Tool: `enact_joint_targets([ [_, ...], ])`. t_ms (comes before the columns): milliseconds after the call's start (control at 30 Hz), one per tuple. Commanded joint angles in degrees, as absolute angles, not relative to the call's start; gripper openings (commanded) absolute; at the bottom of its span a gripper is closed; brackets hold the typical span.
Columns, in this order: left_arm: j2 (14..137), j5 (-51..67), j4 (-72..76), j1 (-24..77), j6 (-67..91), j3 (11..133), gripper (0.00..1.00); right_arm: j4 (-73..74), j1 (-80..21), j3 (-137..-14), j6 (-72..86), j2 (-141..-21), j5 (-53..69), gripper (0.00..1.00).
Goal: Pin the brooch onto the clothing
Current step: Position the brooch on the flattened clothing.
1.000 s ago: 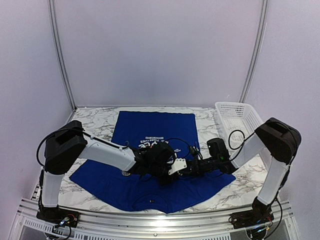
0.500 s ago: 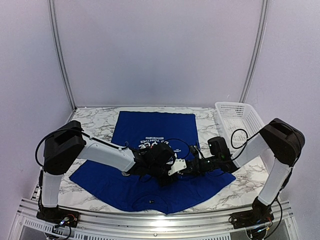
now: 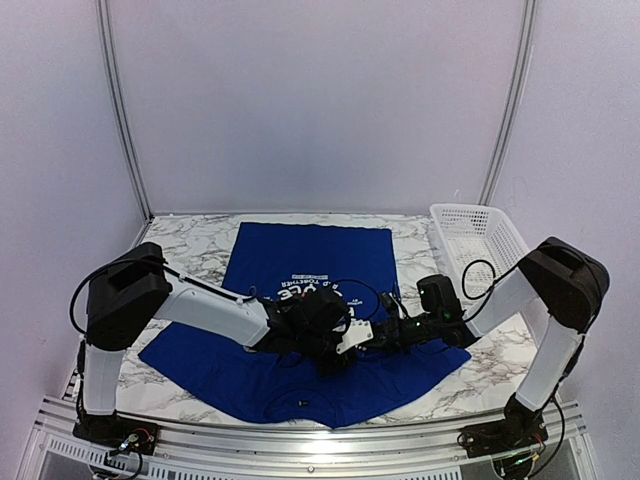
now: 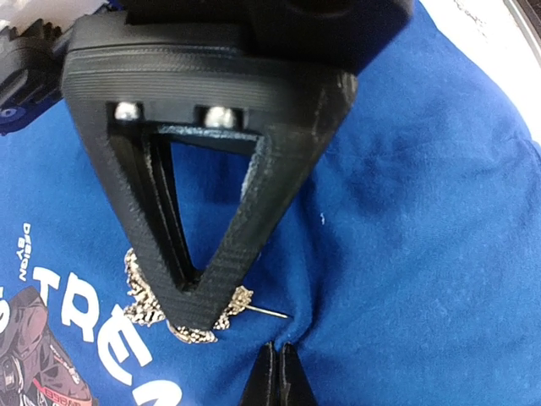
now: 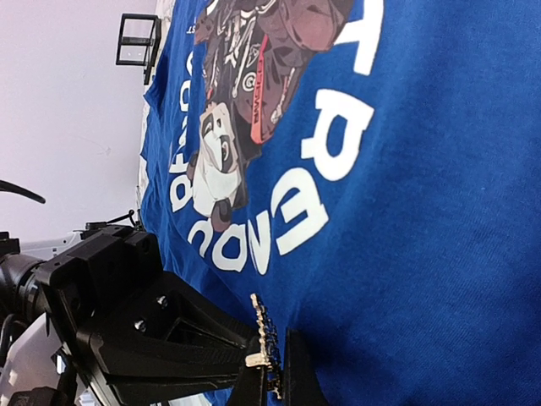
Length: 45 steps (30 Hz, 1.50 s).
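Observation:
The clothing (image 3: pixel 310 255), a royal-blue T-shirt with a panda print (image 5: pixel 254 76) ringed by white letters, lies flat on the marble table. My left gripper (image 4: pixel 280 353) is shut on a small raised fold of its fabric. My right gripper (image 5: pixel 272 355) is shut on the brooch (image 4: pixel 193 335), a glittery gold piece held edge-on just above the shirt. Its bare pin (image 4: pixel 269 312) points at the pinched fold and ends just short of it. In the top view both grippers (image 3: pixel 350 342) meet over the shirt's lower middle, tip to tip.
A white slatted basket (image 3: pixel 478 238) stands at the table's back right. The right arm's black triangular fingers (image 4: pixel 254 203) fill the upper left wrist view. The left arm's black gripper body (image 5: pixel 127 338) crowds the lower left of the right wrist view.
My left gripper has closed, pinching up a fold of the shirt. The right arm with the brooch has edged slightly away from it.

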<state>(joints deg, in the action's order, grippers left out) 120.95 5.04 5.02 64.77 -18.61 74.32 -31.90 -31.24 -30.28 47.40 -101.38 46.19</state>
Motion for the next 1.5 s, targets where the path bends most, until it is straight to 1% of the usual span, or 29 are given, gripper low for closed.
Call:
enact_joint_targets([
  [0,117.4,2.4,9.8,64.9,-18.4,71.0,0.00,-32.2,-31.1,-30.1,47.9,-102.1,48.9,0.00],
  [300,115.7,0.5,11.4,65.0,-19.5,70.3,0.00,-31.2,-31.2,-29.6,47.3,-101.7,49.3,0.00],
  [767,116.4,-0.8,11.6,65.0,-20.0,70.7,0.00,-30.2,-31.9,-29.6,46.8,-100.9,50.6,0.00],
  [800,116.6,-1.4,11.5,65.0,-20.0,70.8,0.04,-29.8,-31.9,-29.7,46.7,-100.7,50.5,0.00],
  [833,116.8,-1.6,11.4,65.0,-19.9,70.8,0.13,-29.5,-31.9,-29.8,46.5,-100.6,50.5,0.00],
  [900,116.5,-1.8,11.1,65.0,-19.8,70.4,0.25,-29.0,-31.8,-30.0,46.1,-100.6,50.4,0.00],
  [967,115.5,-2.2,11.1,65.2,-20.0,69.6,0.29,-28.5,-31.7,-30.1,45.6,-100.8,50.5,0.00],
  [1167,112.4,-2.7,10.3,67.4,-23.2,68.3,0.30,-27.7,-31.0,-30.5,45.0,-100.7,50.5,0.00],
  [1333,112.0,-1.0,10.2,68.3,-23.4,67.9,0.27,-25.3,-31.0,-31.0,44.0,-99.6,51.1,0.00],
  [1467,113.3,-0.2,10.6,68.5,-24.5,67.6,0.26,-24.7,-31.2,-30.1,43.8,-98.2,50.4,0.00],
])
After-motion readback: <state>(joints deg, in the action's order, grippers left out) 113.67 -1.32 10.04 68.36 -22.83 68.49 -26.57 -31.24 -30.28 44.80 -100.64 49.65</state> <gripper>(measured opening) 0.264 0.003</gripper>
